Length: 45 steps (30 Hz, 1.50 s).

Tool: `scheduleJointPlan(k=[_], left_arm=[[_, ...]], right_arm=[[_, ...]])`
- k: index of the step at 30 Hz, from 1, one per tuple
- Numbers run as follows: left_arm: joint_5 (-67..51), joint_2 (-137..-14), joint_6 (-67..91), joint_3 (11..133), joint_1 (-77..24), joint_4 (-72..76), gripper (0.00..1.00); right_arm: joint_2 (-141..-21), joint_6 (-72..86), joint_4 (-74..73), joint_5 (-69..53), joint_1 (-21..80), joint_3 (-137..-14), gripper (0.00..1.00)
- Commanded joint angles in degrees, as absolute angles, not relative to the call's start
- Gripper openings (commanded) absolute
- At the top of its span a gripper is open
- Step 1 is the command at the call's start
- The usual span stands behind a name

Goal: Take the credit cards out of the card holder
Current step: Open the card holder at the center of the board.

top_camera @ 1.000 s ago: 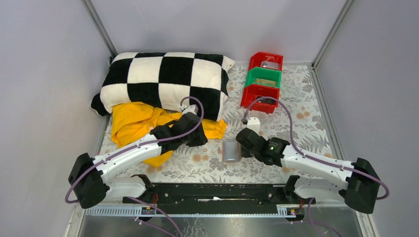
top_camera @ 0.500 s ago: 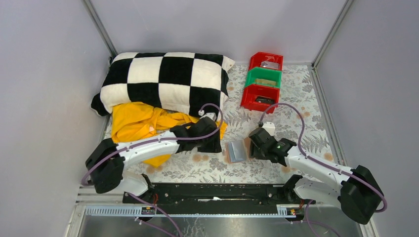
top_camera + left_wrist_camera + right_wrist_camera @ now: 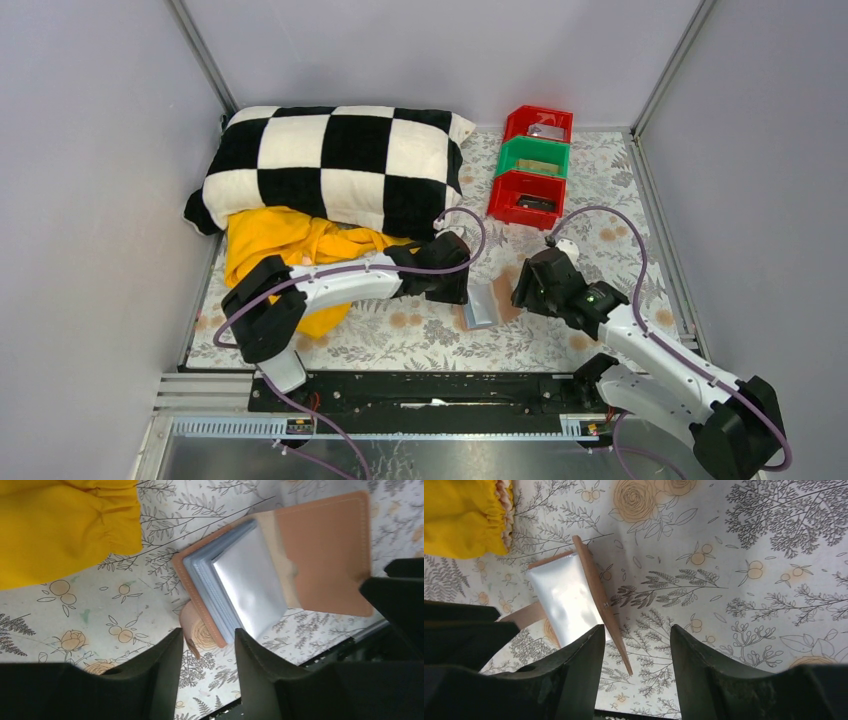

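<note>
Leather of the card holder (image 3: 325,555) looks light, floppy, a little slippery — left pincer (image 3: 207,635) and right pincer (image 3: 636,630) both stand apart, so I would pinch its stiffer brown edge.

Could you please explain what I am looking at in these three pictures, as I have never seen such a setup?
These are two robot arms bolted at the near edge of a flower-patterned table. The overhead picture looks down on both. The other two come from a camera on each wrist, so the dark prongs at the bottom are that arm's own fingers. The left gripper and the right gripper both stand open, holding nothing, on either side of the card holder, a tan wallet lying partly open. I see no cards out of it. Behind lie a checkered pillow, a yellow cloth and red and green bins.
</note>
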State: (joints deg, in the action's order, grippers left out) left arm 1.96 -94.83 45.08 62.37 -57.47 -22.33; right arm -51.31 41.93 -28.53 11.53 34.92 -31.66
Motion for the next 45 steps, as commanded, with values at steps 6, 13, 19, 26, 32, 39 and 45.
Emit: scheduleJointPlan(k=[6, 13, 19, 26, 32, 39, 45], left_arm=[[4.7, -96.4, 45.7, 60.5, -57.5, -19.8, 0.29], [3.8, -97.6, 47.2, 57.8, -57.5, -18.4, 0.18], [1.9, -96.4, 48.5, 54.4, -57.5, -17.1, 0.10], [-1.7, -93.6, 52.7, 50.5, -61.1, -13.3, 0.09], [-6.7, -94.8, 55.5, 52.6, -66.1, -8.7, 0.11], [-2.1, -85.7, 52.6, 55.1, -65.7, -15.4, 0.30], [2.7, -78.8, 48.9, 57.0, -61.6, -22.5, 0.48]], right_arm=[[-46.5, 43.0, -28.1, 2.6, 34.6, -35.7, 0.52], [-48.8, 44.5, -22.6, -4.4, 37.6, -35.4, 0.44], [-53.6, 46.5, -20.0, -1.2, 42.1, -33.0, 0.40], [-55.5, 48.0, -19.9, 8.6, 40.9, -29.2, 0.41], [-62.8, 42.5, -14.4, 6.3, 33.7, -29.1, 0.43], [-77.5, 34.9, -8.2, 1.5, 31.9, -37.1, 0.45], [-82.9, 29.5, -6.7, -5.7, 31.9, -42.3, 0.45]])
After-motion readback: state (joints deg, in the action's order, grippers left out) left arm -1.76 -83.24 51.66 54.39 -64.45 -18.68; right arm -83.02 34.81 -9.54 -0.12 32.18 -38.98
